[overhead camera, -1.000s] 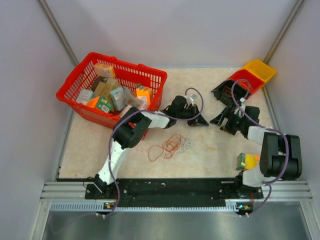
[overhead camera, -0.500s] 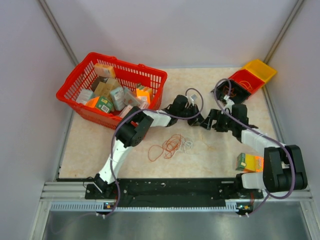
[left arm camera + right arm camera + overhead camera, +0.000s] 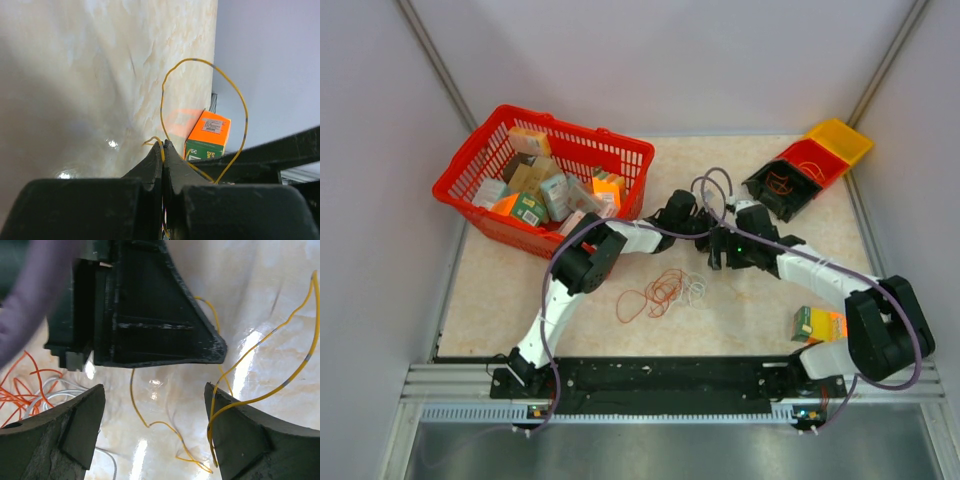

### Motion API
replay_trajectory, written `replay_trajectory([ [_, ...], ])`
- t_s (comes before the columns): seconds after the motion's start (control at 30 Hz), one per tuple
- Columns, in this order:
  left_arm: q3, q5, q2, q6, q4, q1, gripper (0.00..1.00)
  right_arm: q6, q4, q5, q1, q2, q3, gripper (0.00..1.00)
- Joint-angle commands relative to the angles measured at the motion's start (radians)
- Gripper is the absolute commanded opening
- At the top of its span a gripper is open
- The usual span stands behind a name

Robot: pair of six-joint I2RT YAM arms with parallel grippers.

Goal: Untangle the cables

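Marbled beige table point(image 3: 500, 290) surface lies under both arms. Left gripper point(image 3: 163, 145): jaws clenched, pinching a thin yellow wire point(image 3: 243, 107) marked with grey bands. From the tips the wire rises in one open loop above the table. Right gripper point(image 3: 154, 390): jaws released and spread wide, with nothing between them. They face the black wedge of the left gripper, which sits just in front of them. In the right wrist view the yellow wire trails below that wedge and runs beside one finger point(image 3: 240, 440).

Seen from above, both grippers meet near the middle of the table, tips close together. The cables point(image 3: 665, 288), a tangle of orange, red and whitish loops, lie flat on the table just on the base side of the grippers, with one larger loop spread at the left. Whether the yellow wire joins the tangle cannot be told.

A red basket point(image 3: 455, 190) of packages stands at the far left. A row of bins point(image 3: 817, 160), black, red and yellow, stands at the far right. An orange-and-green box point(image 3: 813, 322) lies beside the right arm.
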Motion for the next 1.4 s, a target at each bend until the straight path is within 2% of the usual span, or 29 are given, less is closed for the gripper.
replay_trajectory([
  [0.0,0.03,-0.001,0.011,0.003,0.013,0.015,0.0,-0.005,-0.058,0.242,0.111,0.046,0.087,0.77],
  [0.1,0.028,-0.004,0.008,0.007,0.01,0.012,0.0,0.008,-0.073,0.328,0.152,0.086,0.113,0.68],
  [0.17,0.027,-0.001,0.006,0.01,0.008,0.014,0.0,0.013,-0.081,0.378,0.175,0.104,0.125,0.57],
  [0.2,0.025,-0.001,0.003,0.013,0.007,0.014,0.0,0.015,-0.082,0.391,0.182,0.109,0.131,0.46],
  [0.23,0.024,-0.003,0.002,0.015,0.007,0.014,0.0,0.018,-0.088,0.406,0.188,0.114,0.136,0.18],
  [0.27,0.019,-0.009,-0.004,0.02,0.004,0.012,0.0,0.025,-0.09,0.418,0.194,0.112,0.137,0.02],
  [0.3,0.018,-0.019,-0.012,0.03,-0.007,0.012,0.0,0.03,-0.09,0.424,0.195,0.111,0.138,0.0],
  [0.4,0.002,-0.05,-0.05,0.088,-0.045,0.008,0.0,0.044,-0.09,0.437,0.197,0.091,0.128,0.0],
  [0.5,-0.042,-0.072,-0.11,0.122,-0.05,0.006,0.0,0.059,-0.088,0.441,0.196,0.002,0.092,0.0],
  [0.53,-0.062,-0.075,-0.139,0.124,-0.045,0.006,0.04,0.065,-0.088,0.434,0.196,-0.039,0.076,0.0],
  [0.73,-0.24,-0.089,-0.374,0.135,0.065,0.003,0.45,0.108,-0.114,0.247,0.121,-0.302,-0.031,0.0],
  [0.77,-0.258,-0.086,-0.405,0.139,0.071,0.003,0.64,0.114,-0.124,0.207,0.095,-0.349,-0.043,0.0],
  [0.8,-0.283,-0.086,-0.437,0.139,0.077,0.003,0.77,0.122,-0.131,0.161,0.071,-0.388,-0.053,0.0],
  [0.9,-0.33,-0.081,-0.523,0.133,0.097,0.003,0.96,0.114,-0.161,0.014,0.039,-0.475,-0.062,0.0],
  [0.93,-0.343,-0.078,-0.546,0.132,0.1,0.003,0.99,0.114,-0.168,-0.021,0.038,-0.497,-0.063,0.0],
  [1.07,-0.381,-0.044,-0.63,0.099,0.157,0.002,0.98,0.116,-0.21,-0.101,0.038,-0.564,-0.073,0.0],
  [1.2,-0.413,-0.033,-0.701,0.098,0.186,0.002,0.9,0.16,-0.253,-0.05,0.036,-0.613,-0.064,0.0],
  [1.37,-0.534,-0.148,-0.897,0.282,0.088,-0.006,0.84,0.243,-0.299,0.001,-0.001,-0.52,0.053,0.0],
])
